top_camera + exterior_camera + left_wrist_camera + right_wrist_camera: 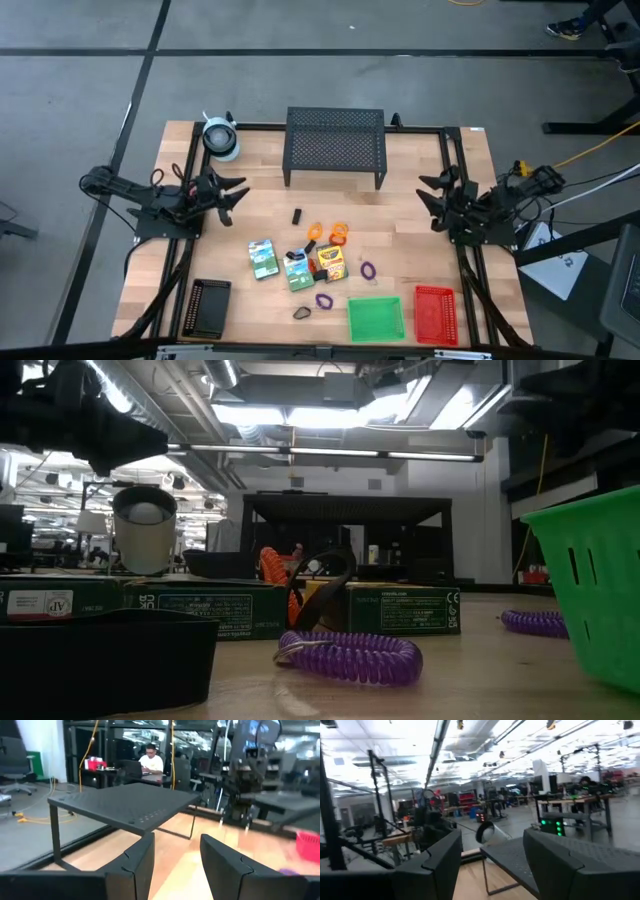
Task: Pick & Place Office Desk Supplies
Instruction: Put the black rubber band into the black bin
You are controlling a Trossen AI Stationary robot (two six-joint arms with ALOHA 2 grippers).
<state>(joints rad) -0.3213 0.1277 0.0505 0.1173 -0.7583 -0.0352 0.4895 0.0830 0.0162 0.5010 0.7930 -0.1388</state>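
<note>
My left gripper [232, 194] hangs with its fingers spread and nothing between them, out at the left edge of the table, level with the front legs of the black mesh stand [336, 146]. My right gripper [433, 196] mirrors it at the right edge, fingers likewise parted and empty.

Taking the crayon box [331, 262] as my landmark, it lies toward the near edge from both grippers, roughly midway between them and a little closer to the right one by my reckoning. Its long axis runs from the far side of the table toward the near side, slightly tilted.

Just left of the crayon box sit two green-white card boxes [262, 257]. Just beyond it lie the orange loops [339, 233]. A purple loop [368, 270] rests just right of it, another nearer the front edge.

Toward the near edge and right of the crayon box stand the green tray [376, 319] and the red tray [435, 313], side by side. The black tray [210, 307] is well off to its left.

I judge the right arm better placed for the crayon box and the trays beside it, the left arm for the card boxes.
</note>
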